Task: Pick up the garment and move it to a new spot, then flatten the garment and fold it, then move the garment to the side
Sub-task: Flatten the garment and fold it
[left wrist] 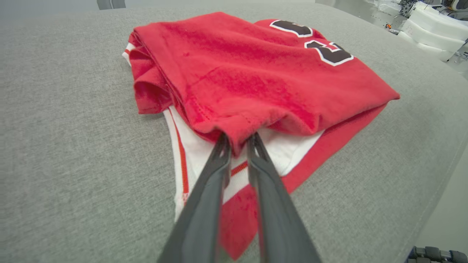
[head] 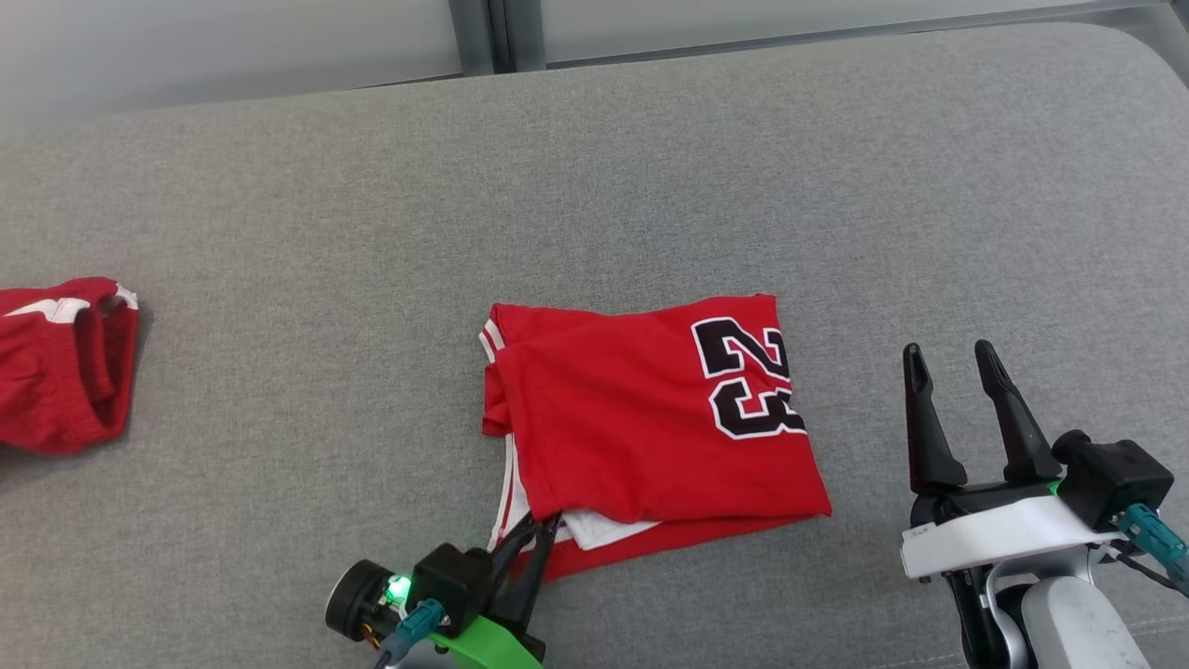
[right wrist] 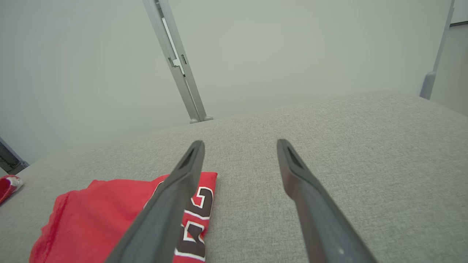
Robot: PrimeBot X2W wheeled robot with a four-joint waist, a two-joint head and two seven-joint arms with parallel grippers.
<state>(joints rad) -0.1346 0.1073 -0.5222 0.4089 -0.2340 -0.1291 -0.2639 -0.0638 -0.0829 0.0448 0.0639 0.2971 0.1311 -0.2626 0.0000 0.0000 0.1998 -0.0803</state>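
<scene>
The garment [head: 641,418] is a red jersey with a black "23", folded into a rough rectangle in the middle of the grey cushioned surface [head: 594,167]. White and red striped layers stick out under its near edge. My left gripper [head: 548,522] sits at the garment's near left corner. In the left wrist view the left gripper [left wrist: 238,141] has its jaws shut on the top layer's hem of the garment [left wrist: 256,73]. My right gripper [head: 949,358] stands open to the right of the garment, apart from it. In the right wrist view the right gripper [right wrist: 239,144] holds nothing, and the garment [right wrist: 98,215] lies lower left.
A second red cloth [head: 60,362] with white trim lies crumpled at the far left edge, also seen as the red cloth [right wrist: 9,184]. A pale wall with a metal post [right wrist: 179,65] runs behind the surface. White machine parts [left wrist: 431,33] sit off its right side.
</scene>
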